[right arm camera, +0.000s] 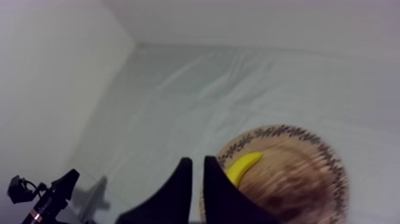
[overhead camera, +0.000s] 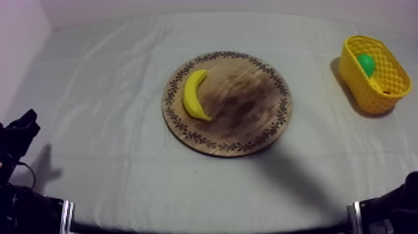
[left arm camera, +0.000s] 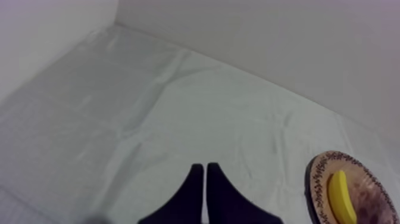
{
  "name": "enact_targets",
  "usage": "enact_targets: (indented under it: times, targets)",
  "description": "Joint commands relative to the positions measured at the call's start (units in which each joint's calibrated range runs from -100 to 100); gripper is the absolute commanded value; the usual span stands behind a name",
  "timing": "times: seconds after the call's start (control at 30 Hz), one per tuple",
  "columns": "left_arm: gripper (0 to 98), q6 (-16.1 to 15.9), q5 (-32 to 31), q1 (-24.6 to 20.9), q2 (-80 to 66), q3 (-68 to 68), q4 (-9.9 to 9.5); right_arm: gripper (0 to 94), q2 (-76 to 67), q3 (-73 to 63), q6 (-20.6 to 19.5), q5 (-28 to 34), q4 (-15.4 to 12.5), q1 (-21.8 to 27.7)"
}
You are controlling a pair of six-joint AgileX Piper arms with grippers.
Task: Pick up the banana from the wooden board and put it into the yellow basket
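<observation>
Both grippers have their black fingers pressed together, pinching nothing. The left gripper (left arm camera: 205, 167) forms a narrow wedge over bare cloth (left arm camera: 149, 107). The right gripper (right arm camera: 196, 159) forms a similar wedge, with the board and fruit beyond it.

The round wooden board (overhead camera: 249, 106) is cut off at the frame edge in both wrist views, and its middle reads as a dark, smudged patch. Inside the yellow basket (overhead camera: 356, 78), a green rounded thing (overhead camera: 366, 62) is half hidden by the lattice wall, and its kind is hard to tell.

The banana (overhead camera: 195, 94), smooth, curved and yellow, lies on the board's left part in the top view, just inside the patterned rim. The cloth is softly creased.
</observation>
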Motion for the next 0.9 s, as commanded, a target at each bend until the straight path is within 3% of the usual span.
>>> enact_targets:
  times: [0.0, 0.4, 0.57, 0.63, 0.77, 0.87]
  targets:
    - [0.1, 0.0, 0.0, 0.0, 0.0, 0.0, 0.02, 9.4, 7.2, -0.4, -3.1, -0.3, 1.5, -2.3]
    - [0.1, 0.0, 0.0, 0.0, 0.0, 0.0, 0.02, 10.5, 18.2, 4.5, -9.0, -5.8, 7.7, -4.6]
    - [0.1, 0.0, 0.0, 0.0, 0.0, 0.0, 0.02, 11.7, 19.1, 7.4, -9.2, -7.8, 8.4, -4.8]
    - [0.1, 0.0, 0.0, 0.0, 0.0, 0.0, 0.02, 21.6, 19.2, 7.8, -8.2, -8.2, 7.7, -4.8]
    - [0.1, 0.0, 0.0, 0.0, 0.0, 0.0, 0.02, 64.3, 19.7, 8.1, -5.8, -9.0, 6.1, -5.2]
    - [0.1, 0.0, 0.0, 0.0, 0.0, 0.0, 0.02, 78.0, 20.5, 8.2, -5.9, -9.8, 7.2, -6.0]
